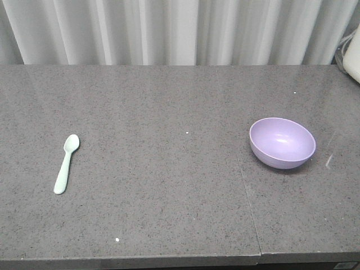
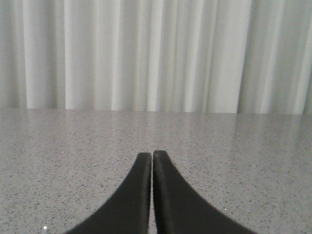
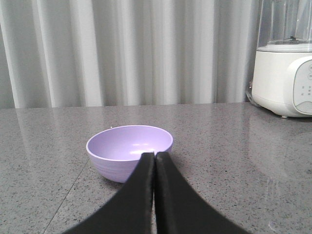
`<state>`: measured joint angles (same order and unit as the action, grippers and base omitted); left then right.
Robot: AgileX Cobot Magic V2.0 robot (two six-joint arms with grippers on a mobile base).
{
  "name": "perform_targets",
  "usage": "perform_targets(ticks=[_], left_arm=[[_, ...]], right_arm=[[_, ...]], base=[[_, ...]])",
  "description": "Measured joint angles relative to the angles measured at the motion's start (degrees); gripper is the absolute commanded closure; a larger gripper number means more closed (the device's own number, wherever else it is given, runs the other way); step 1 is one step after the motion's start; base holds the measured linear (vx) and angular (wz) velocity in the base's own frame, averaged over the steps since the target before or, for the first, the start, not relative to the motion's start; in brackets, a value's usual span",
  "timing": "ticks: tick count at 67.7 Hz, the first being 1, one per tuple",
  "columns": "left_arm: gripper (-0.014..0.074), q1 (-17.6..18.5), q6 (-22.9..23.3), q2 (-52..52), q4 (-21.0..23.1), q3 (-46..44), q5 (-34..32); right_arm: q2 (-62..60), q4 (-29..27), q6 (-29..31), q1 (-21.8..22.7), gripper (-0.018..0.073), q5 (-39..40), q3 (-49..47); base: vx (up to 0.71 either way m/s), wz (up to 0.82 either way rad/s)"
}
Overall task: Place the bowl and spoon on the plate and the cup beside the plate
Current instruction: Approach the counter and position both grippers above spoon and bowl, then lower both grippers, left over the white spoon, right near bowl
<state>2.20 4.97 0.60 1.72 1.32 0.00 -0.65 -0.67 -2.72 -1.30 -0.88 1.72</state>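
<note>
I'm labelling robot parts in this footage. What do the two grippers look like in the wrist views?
The left gripper shows only two matte black fingers, broad at the base, curving to narrow rounded tips. The right gripper looks identical. No cables, markings or arm links are visible.

Front view looks down on counter (image 1: 169,101); right wrist low, sharing bowl (image 1: 282,142).

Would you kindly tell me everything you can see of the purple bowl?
The bowl is small, round and lavender, smooth and glossy like plastic. It stands upright and empty on the grey speckled countertop, toward the right side in the front view, far from the spoon. Only the countertop touches it.
</note>
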Motion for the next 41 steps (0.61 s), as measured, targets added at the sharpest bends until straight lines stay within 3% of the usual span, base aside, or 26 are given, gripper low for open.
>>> perform_targets(ticks=[41], left_arm=[[0.0603,0.0,0.0,0.0,0.0,0.0,0.0]], right_arm=[[0.0,0.0,0.0,0.0,0.057,0.0,0.0]], base=[[0.0,0.0]])
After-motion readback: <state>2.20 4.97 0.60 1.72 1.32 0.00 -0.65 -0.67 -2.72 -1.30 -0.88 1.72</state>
